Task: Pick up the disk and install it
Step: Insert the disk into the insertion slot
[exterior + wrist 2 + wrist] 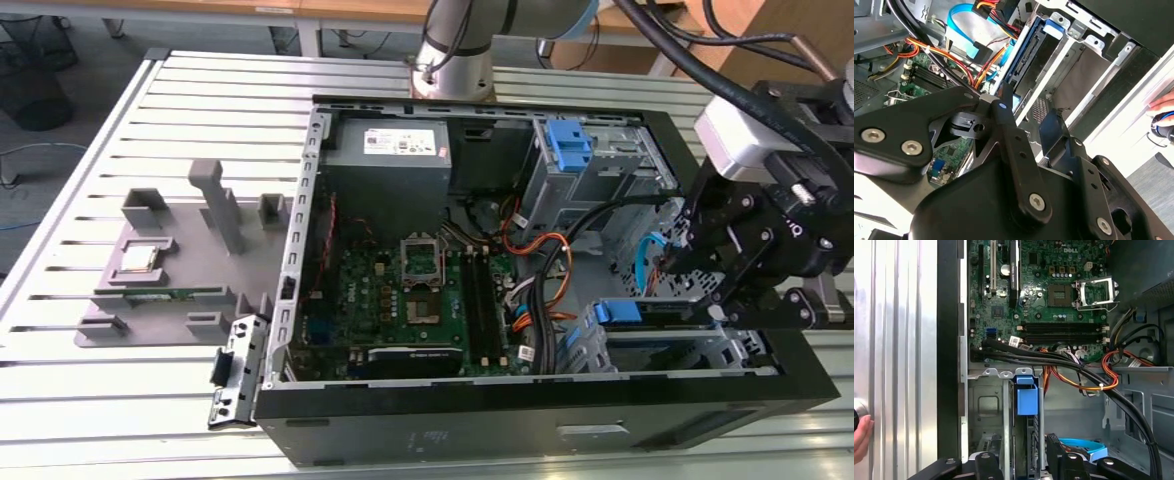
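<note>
The disk stands on edge in a slot of the metal drive cage, in the open computer case's corner at the exterior view's right. Its blue carrier tab points toward the motherboard. In the second wrist view the disk's dark connector edge runs along the silver cage rails. My gripper hangs right above the cage. In the first wrist view its black fingers stand apart on either side of the disk's edge, so the gripper is open and grips nothing.
The case lies open on a slatted aluminium table. Inside it are a motherboard, a grey power-supply box, a blue bracket and loose orange and black cables. Grey fixtures stand left. A person's hand rests beside the case.
</note>
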Available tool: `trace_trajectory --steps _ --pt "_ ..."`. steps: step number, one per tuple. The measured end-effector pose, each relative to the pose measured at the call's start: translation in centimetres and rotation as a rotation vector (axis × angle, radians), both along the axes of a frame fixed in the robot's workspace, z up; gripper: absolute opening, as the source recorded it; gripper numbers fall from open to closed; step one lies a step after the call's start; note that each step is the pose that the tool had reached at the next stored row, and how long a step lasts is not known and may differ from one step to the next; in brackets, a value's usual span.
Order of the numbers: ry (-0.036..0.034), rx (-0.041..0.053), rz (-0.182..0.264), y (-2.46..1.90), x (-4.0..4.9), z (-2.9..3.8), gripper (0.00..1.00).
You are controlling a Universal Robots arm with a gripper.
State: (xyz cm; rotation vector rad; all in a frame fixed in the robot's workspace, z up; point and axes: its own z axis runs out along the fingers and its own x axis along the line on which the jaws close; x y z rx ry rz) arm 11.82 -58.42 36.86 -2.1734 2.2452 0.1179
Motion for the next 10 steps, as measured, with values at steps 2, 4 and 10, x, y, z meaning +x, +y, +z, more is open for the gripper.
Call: trace_trajectory --steps 2,4,10 --pt "-0.0001 0.0001 0.000 0.22 0.00 -0.08 0.48" --pt "0.0000 0.0000 0.000 0.40 0.00 -0.20 0.48" --pt "-0.0008 -0.0001 0.000 0.42 0.00 -0.70 0.48"
